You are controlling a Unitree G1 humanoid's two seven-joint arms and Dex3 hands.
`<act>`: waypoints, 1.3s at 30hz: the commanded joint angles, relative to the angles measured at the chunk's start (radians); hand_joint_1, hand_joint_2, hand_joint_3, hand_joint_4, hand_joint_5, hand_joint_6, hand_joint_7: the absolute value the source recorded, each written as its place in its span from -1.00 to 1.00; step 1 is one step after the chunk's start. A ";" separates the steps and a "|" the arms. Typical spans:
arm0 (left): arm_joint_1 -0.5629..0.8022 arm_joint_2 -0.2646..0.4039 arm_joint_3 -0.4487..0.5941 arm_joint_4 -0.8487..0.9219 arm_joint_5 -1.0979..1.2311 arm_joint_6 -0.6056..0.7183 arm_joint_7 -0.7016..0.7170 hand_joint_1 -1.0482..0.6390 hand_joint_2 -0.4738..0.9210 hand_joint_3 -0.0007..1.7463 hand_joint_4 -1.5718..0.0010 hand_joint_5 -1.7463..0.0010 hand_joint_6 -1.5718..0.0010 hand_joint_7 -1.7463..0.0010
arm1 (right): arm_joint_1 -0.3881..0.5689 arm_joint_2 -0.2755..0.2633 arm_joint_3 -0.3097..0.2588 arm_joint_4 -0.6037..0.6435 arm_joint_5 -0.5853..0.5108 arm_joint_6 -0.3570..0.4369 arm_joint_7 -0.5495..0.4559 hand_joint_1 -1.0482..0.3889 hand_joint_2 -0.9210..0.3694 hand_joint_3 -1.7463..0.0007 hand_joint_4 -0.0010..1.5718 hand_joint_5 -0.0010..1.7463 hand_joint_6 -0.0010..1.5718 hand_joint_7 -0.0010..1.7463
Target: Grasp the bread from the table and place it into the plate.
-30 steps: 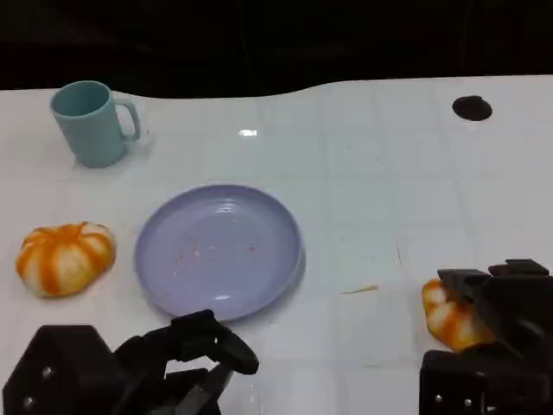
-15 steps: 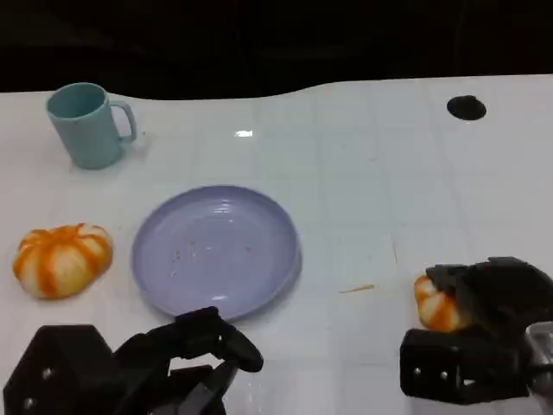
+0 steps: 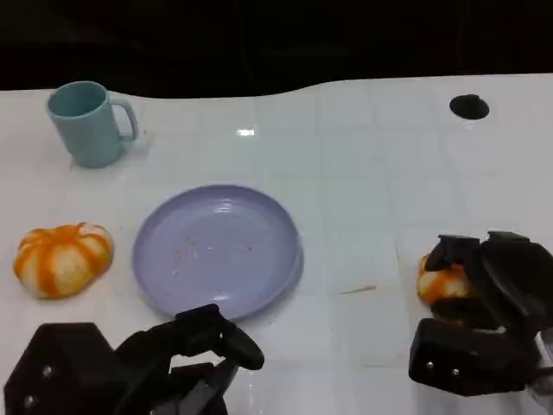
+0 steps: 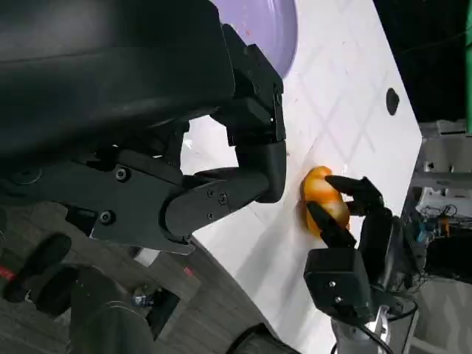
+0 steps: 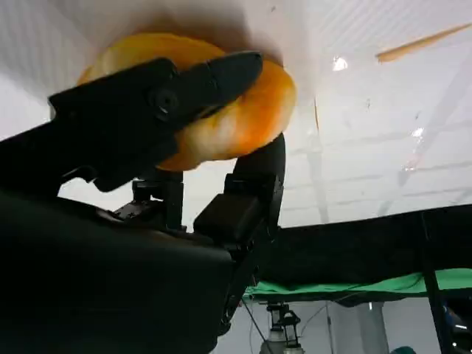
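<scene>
An orange-and-white bread [image 3: 441,281] lies at the right of the white table, and my right hand [image 3: 488,298] grips it with fingers wrapped over and under it. The right wrist view shows the bread [image 5: 243,122] pinched between my black fingers [image 5: 158,99]. In the left wrist view the same bread [image 4: 324,206] shows in that hand [image 4: 354,228]. A second orange-striped bread [image 3: 62,258] rests at the far left. The lilac plate [image 3: 164,285] sits at the table's middle. My left hand [image 3: 186,359] hovers near the front edge, fingers curled in, holding nothing.
A light-blue mug [image 3: 86,123] stands at the back left. A black hole [image 3: 469,106] marks the table at the back right. A small orange crumb [image 3: 359,290] lies between plate and right hand.
My right hand has closed around the bread and shifted it slightly away from the front edge. The left hand has stayed in place.
</scene>
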 commanded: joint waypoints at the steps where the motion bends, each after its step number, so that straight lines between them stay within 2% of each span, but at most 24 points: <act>1: 0.004 0.010 0.002 -0.013 0.003 0.008 0.008 -0.25 0.99 -0.33 0.14 -1.00 0.39 -0.84 | -0.037 -0.013 0.018 0.039 -0.006 0.001 -0.025 0.23 -0.34 -0.01 0.13 1.00 -0.01 0.60; 3: 0.004 0.008 0.002 -0.014 0.002 0.011 0.009 -0.25 0.99 -0.33 0.15 -1.00 0.39 -0.84 | -0.048 -0.015 0.028 0.044 -0.012 0.000 -0.038 0.15 -0.52 0.31 0.10 1.00 0.07 0.35; 4: 0.004 0.007 0.002 -0.015 0.002 0.013 0.011 -0.25 0.99 -0.33 0.15 -1.00 0.39 -0.84 | -0.052 -0.015 0.030 0.044 -0.009 -0.003 -0.043 0.15 -0.60 0.44 0.11 1.00 0.02 0.47; 5: 0.005 0.006 0.002 -0.015 0.001 0.011 0.010 -0.25 0.99 -0.33 0.15 -1.00 0.39 -0.85 | -0.055 -0.014 0.031 0.040 -0.007 -0.004 -0.043 0.14 -0.69 0.56 0.11 1.00 -0.08 0.69; 7: 0.004 0.005 0.001 -0.015 0.001 0.011 0.010 -0.24 0.99 -0.33 0.15 -1.00 0.39 -0.85 | -0.061 -0.011 0.028 0.030 0.005 -0.015 -0.043 0.14 -0.74 0.60 0.12 1.00 -0.17 0.90; 10: 0.001 0.004 -0.002 -0.014 0.005 0.010 0.010 -0.24 0.99 -0.32 0.16 -1.00 0.39 -0.85 | -0.067 0.000 0.022 0.012 0.021 -0.036 -0.061 0.15 -0.61 0.40 0.13 1.00 -0.18 0.99; 12: 0.000 0.004 -0.004 -0.011 0.007 0.009 0.011 -0.25 0.98 -0.32 0.16 -1.00 0.39 -0.85 | -0.073 0.014 0.019 -0.005 0.037 -0.072 -0.086 0.19 -0.37 0.07 0.17 1.00 -0.14 1.00; 15: 0.000 0.004 -0.008 -0.008 0.012 0.007 0.012 -0.25 0.98 -0.32 0.15 -1.00 0.39 -0.86 | -0.082 0.034 0.026 -0.033 0.048 -0.104 -0.099 0.23 -0.18 -0.17 0.22 1.00 -0.11 1.00; 20: 0.000 0.002 -0.015 -0.005 0.022 -0.001 0.014 -0.26 0.98 -0.32 0.12 -1.00 0.38 -0.86 | -0.106 0.084 0.037 -0.107 0.067 -0.108 -0.041 0.24 -0.13 -0.31 0.24 1.00 -0.11 1.00; 25: 0.002 0.003 -0.018 -0.009 0.032 -0.002 0.013 -0.27 0.97 -0.31 0.13 -1.00 0.38 -0.86 | -0.152 0.143 0.056 -0.104 0.086 -0.132 0.004 0.25 -0.09 -0.43 0.29 1.00 -0.08 1.00; 31: -0.004 0.000 -0.022 -0.005 0.042 -0.002 0.010 -0.27 0.97 -0.31 0.12 -1.00 0.38 -0.87 | -0.218 0.235 0.091 -0.041 0.098 -0.123 0.046 0.21 -0.04 -0.51 0.23 1.00 -0.08 0.94; 33: -0.005 -0.003 -0.022 -0.003 0.041 0.001 0.011 -0.26 0.97 -0.30 0.11 -1.00 0.38 -0.87 | -0.241 0.256 0.099 -0.010 0.100 -0.132 0.046 0.22 -0.02 -0.49 0.21 1.00 -0.11 0.98; 39: 0.006 0.002 -0.029 -0.016 0.048 -0.004 0.010 -0.25 0.96 -0.29 0.10 -1.00 0.39 -0.88 | -0.300 0.313 0.123 0.049 0.105 -0.138 0.050 0.23 -0.10 -0.47 0.20 1.00 -0.09 0.93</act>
